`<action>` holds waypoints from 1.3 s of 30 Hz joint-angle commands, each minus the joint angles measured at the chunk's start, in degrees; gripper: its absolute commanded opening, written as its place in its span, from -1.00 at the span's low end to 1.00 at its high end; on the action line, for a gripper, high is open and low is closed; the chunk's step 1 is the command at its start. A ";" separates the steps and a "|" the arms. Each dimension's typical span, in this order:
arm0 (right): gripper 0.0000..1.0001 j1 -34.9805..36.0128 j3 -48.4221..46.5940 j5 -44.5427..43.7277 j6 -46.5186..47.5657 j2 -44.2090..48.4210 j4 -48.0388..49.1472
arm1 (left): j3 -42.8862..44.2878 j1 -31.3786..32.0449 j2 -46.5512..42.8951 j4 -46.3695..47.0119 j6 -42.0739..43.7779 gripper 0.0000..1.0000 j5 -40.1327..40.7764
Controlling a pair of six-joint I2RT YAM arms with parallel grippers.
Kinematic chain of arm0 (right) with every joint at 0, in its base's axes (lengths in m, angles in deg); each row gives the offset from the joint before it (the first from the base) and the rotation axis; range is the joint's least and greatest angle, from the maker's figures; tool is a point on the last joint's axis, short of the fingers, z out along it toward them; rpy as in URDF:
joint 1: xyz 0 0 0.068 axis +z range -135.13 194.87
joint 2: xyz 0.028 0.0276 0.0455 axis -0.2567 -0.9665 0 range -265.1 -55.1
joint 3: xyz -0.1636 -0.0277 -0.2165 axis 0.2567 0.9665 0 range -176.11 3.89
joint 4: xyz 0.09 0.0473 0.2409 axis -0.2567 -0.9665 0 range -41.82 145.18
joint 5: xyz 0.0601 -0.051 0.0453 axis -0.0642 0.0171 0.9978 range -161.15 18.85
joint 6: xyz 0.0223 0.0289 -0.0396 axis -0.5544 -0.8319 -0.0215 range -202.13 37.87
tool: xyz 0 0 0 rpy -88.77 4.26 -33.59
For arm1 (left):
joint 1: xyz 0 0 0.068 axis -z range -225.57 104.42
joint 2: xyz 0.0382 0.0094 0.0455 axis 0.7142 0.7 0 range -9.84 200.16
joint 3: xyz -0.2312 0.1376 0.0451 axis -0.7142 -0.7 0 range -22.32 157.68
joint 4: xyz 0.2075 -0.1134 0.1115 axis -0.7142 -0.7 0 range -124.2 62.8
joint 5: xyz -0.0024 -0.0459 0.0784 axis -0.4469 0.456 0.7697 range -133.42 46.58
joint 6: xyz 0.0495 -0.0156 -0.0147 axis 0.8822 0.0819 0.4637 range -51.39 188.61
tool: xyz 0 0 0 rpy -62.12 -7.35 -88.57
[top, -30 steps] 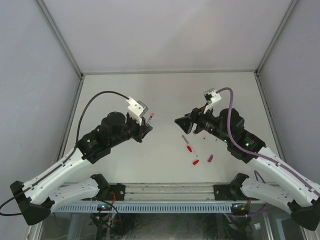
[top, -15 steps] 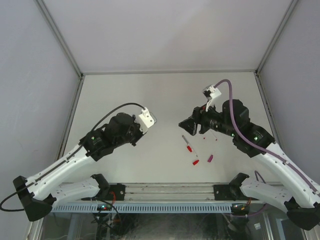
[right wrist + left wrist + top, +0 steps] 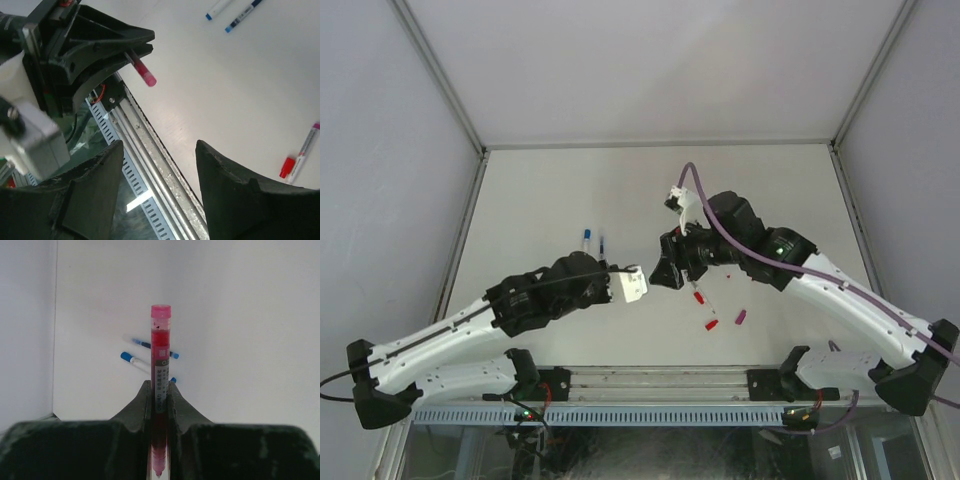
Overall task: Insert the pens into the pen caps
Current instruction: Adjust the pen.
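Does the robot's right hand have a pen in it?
No, the right gripper is open and empty, while the pink pen is clamped in the left gripper.

White table (image 3: 540,200): blue pens (image 3: 588,240) left-centre; red-ended pen (image 3: 697,294), red cap (image 3: 711,324), magenta cap (image 3: 740,317) right

The far half of the table (image 3: 650,190) is open to either arm. Mid-table the left gripper (image 3: 159,385), with its magenta pen (image 3: 160,355), closely fronts the right gripper (image 3: 159,150). Blue pens (image 3: 588,240), a red pen (image 3: 698,295) and two caps (image 3: 711,324) lie near them.
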 commanded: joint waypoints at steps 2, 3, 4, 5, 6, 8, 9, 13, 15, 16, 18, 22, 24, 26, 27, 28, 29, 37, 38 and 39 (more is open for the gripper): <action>0.16 1.09 -3.46 5.91 -1.32 -3.98 3.09 | -2.86 4.60 -2.46 -0.21 7.85 -1.00 5.21; 0.15 1.45 -3.81 6.79 -1.37 -4.85 3.24 | -3.14 5.25 -2.61 -0.09 8.87 -1.00 6.04; 0.14 1.74 -4.15 7.13 -1.35 -5.71 3.28 | -3.25 5.70 -2.75 -0.09 9.57 -1.00 6.70; 0.14 2.23 -4.45 7.45 -1.31 -6.61 3.28 | -3.35 6.20 -2.91 0.04 10.22 -1.00 7.14; 0.14 2.58 -4.70 7.59 -1.14 -7.32 3.21 | -3.49 6.62 -3.08 0.28 10.87 -1.00 7.48; 0.13 3.23 -5.15 8.17 -1.12 -8.89 3.03 | -3.80 7.60 -3.65 0.76 12.32 -1.00 7.81; 0.13 3.47 -5.33 8.62 -1.08 -9.68 3.02 | -3.96 8.24 -4.09 1.07 12.99 -0.99 8.05; 0.09 4.90 -6.34 10.09 -0.76 -12.16 3.23 | -4.90 9.55 -4.89 1.60 15.29 -1.00 8.38; 0.09 5.51 -6.89 10.36 -0.66 -12.98 3.43 | -5.36 10.13 -4.91 1.61 16.12 -1.00 8.53; 0.08 5.70 -7.13 10.55 -0.64 -13.40 3.50 | -5.60 10.44 -4.82 1.61 16.40 -1.00 8.77; 0.06 5.96 -7.61 10.73 -0.64 -14.19 3.62 | -5.97 10.88 -4.79 1.67 16.74 -1.00 9.07; 0.01 6.40 -8.56 10.79 -0.43 -16.03 3.63 | -6.06 11.35 -5.44 2.00 16.99 -1.00 8.97; -0.02 6.66 -8.91 10.90 -0.29 -17.08 3.63 | -6.06 11.47 -5.98 2.01 17.08 -1.00 7.93; -0.05 6.87 -9.26 11.13 -0.21 -18.25 3.72 | -5.96 11.57 -6.55 2.23 16.93 -1.00 6.96; -0.07 6.99 -9.50 11.21 -0.20 -18.73 3.80 | -5.99 11.58 -6.80 2.48 16.83 -1.00 6.73; -0.10 7.18 -9.69 11.29 -0.21 -19.23 4.01 | -6.08 11.61 -6.93 2.66 16.82 -1.00 6.48; -0.13 7.25 -9.86 11.42 -0.25 -19.66 4.25 | -6.11 11.58 -6.97 2.80 16.82 -1.00 6.37; -0.73 8.67 -12.84 12.39 0.20 -23.04 5.29 | -6.86 11.67 -7.55 3.63 16.52 -1.00 6.47; -0.86 8.79 -13.10 12.36 0.38 -23.32 5.10 | -6.97 11.67 -7.86 4.20 16.46 -0.99 6.67; -0.96 8.79 -13.25 12.14 0.61 -23.34 4.94 | -7.19 11.67 -8.20 4.69 16.41 -0.97 6.87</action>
